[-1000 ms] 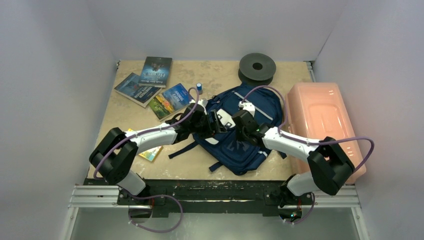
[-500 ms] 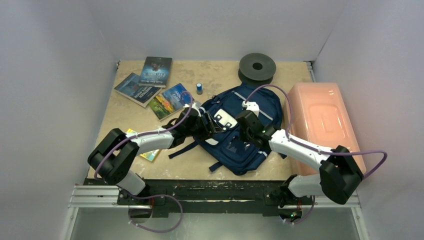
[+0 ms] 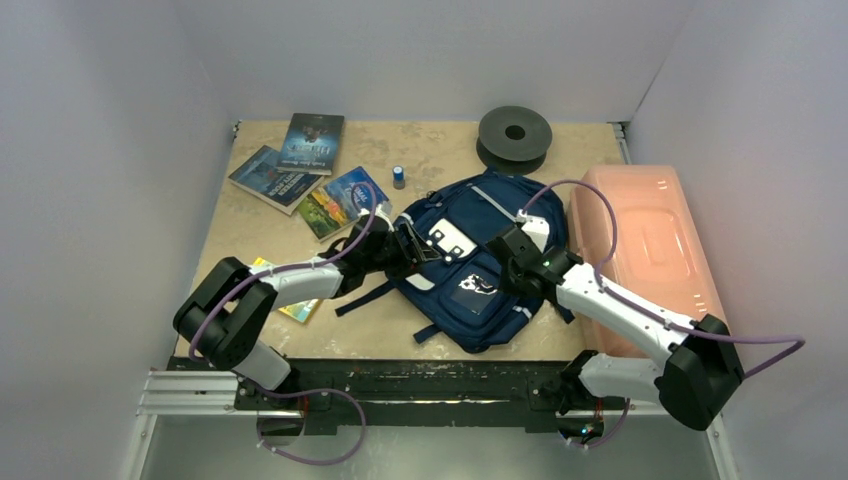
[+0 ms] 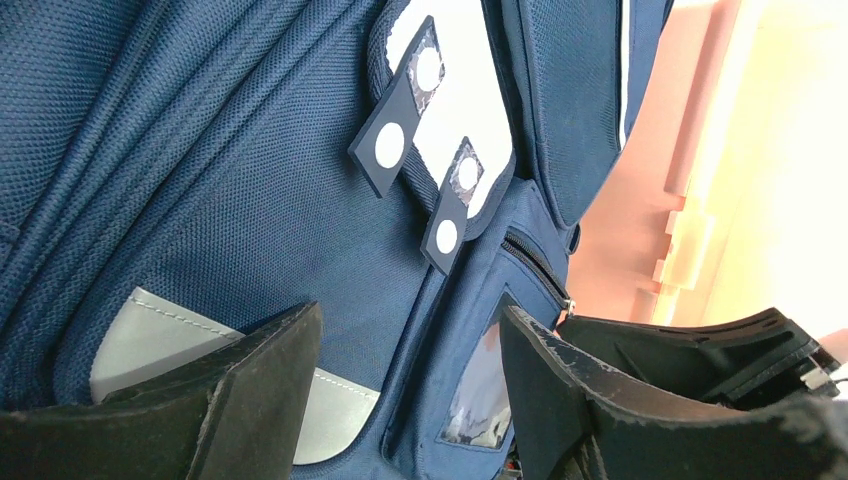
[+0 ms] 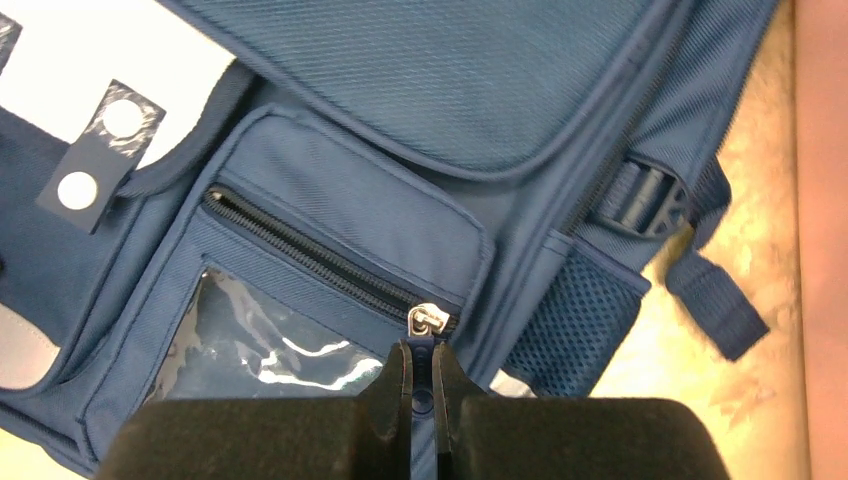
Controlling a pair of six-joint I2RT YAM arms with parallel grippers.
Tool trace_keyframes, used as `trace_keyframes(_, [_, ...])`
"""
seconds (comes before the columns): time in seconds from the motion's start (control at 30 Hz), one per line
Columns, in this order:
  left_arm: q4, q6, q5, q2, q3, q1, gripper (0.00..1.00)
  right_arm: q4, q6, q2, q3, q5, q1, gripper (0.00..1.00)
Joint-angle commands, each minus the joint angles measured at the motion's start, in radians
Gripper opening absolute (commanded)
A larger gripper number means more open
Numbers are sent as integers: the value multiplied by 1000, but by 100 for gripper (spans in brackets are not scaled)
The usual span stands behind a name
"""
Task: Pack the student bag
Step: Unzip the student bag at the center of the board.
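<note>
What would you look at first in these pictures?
The big navy bag lies in the middle of the table. The right pincer is pinched shut on the front pocket's zip pull, while the left pincer hangs open over the bag's front. After that come the pink box at the right edge and the books at the far left.

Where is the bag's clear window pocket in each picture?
Top external: window centre, by the right gripper.
Left wrist: window bottom centre, within the open left gripper.
Right wrist: window lower left, beside the zipper pull.
Shared landmark: the white flap.
</note>
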Motion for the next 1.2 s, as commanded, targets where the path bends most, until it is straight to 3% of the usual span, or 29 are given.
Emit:
trace_keyframes(0.0, [-113,50,-63,11,-22,22,66,-203,166,-44,11,63,-34,0])
trace_keyframes(0.23, [-94,87,24,-15,19,20,72,-156,156,-71,-2,79,-68,0])
trace_keyframes(0.3, [-90,112,65,-44,33,20,76,-57,80,-95,-4,42,-68,12])
trace_keyframes(0.4, [-118,166,116,-123,53,27,81,69,-85,-152,28,-19,-69,44])
trace_keyframes(0.53, [-287,262,99,-286,79,51,87,261,-251,-254,17,-140,-67,73])
trace_keyframes(0.6, [-417,319,56,-381,80,77,89,379,-308,-267,-15,-230,-67,81])
trace_keyframes(0.77, [-791,425,-242,-585,89,131,93,540,-345,-141,8,-521,-58,83])
trace_keyframes(0.87, [-971,454,-453,-609,110,143,96,629,-345,-71,7,-597,-9,83])
trace_keyframes(1.0, [-1060,475,-489,-486,161,193,98,636,-345,18,46,-581,93,83])
trace_keyframes(1.17, [-1056,533,-477,-220,299,240,94,632,-345,35,41,-600,110,83])
